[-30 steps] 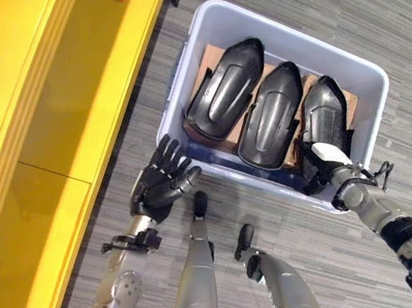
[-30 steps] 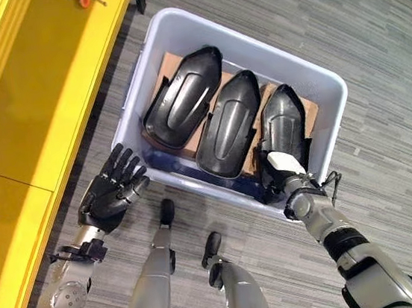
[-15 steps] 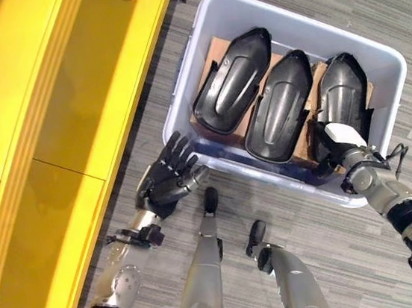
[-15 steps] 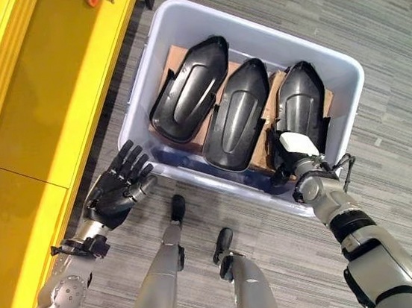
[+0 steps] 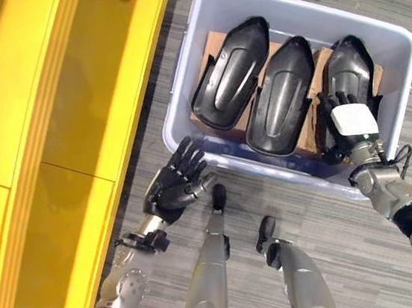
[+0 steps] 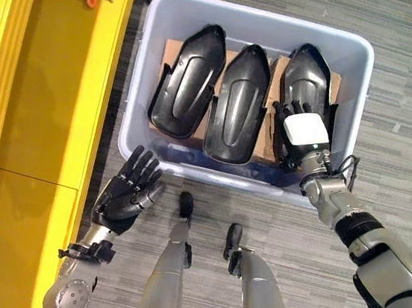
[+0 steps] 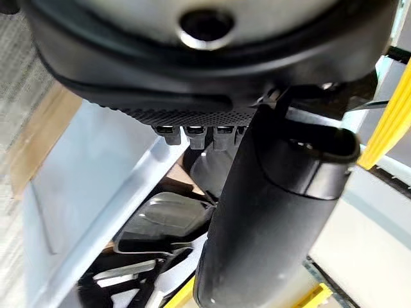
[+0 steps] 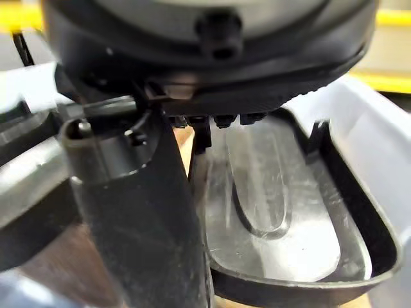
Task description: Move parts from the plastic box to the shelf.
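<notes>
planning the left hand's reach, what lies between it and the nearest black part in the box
In the left eye view, the plastic box's near wall stands between the open left hand and the leftmost black part.

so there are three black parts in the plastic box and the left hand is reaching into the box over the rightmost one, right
Not quite: it is the right hand that reaches into the plastic box over the rightmost black part, as the left eye view shows. The left hand is open outside the box, beside its near wall. There are indeed three black parts.
</notes>
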